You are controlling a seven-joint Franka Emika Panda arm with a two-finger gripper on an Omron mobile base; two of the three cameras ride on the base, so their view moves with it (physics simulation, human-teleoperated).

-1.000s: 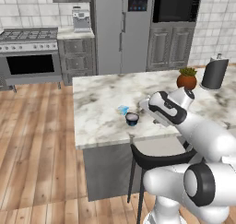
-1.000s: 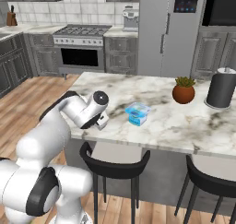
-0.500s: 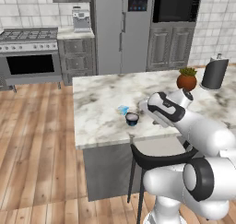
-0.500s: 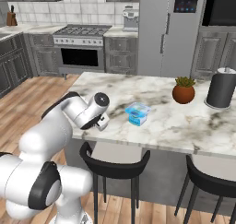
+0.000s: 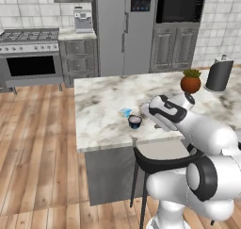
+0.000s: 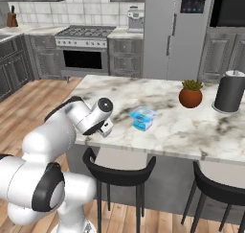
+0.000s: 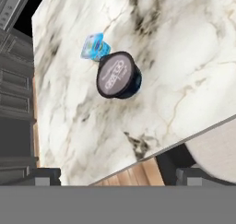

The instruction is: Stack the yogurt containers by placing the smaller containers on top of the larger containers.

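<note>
In the hand view a dark navy smaller container [image 7: 117,75] with a greyish lid stands on the marble counter [image 7: 184,57], and a flatter pale blue one [image 7: 95,47] touches its far side. Both sit near the counter's front edge, the navy cup [image 5: 135,122] just right of the pale blue one [image 5: 125,112]. My gripper [image 7: 122,174] hangs open above and short of the navy cup, holding nothing, with its fingertips [image 7: 46,174] wide apart. The larger container, a bright blue tub [image 6: 143,118], stands further right on the counter, beyond my gripper [image 6: 106,129].
An orange-brown plant pot [image 6: 190,97] and a tall dark grey cylinder [image 6: 229,91] stand at the counter's far right. Black stools [image 6: 118,166] are tucked under the front edge. Oven, fridge and cabinets line the back wall.
The hand has sunk slightly toward the navy cup. The jaws stay open and the containers have not moved.
</note>
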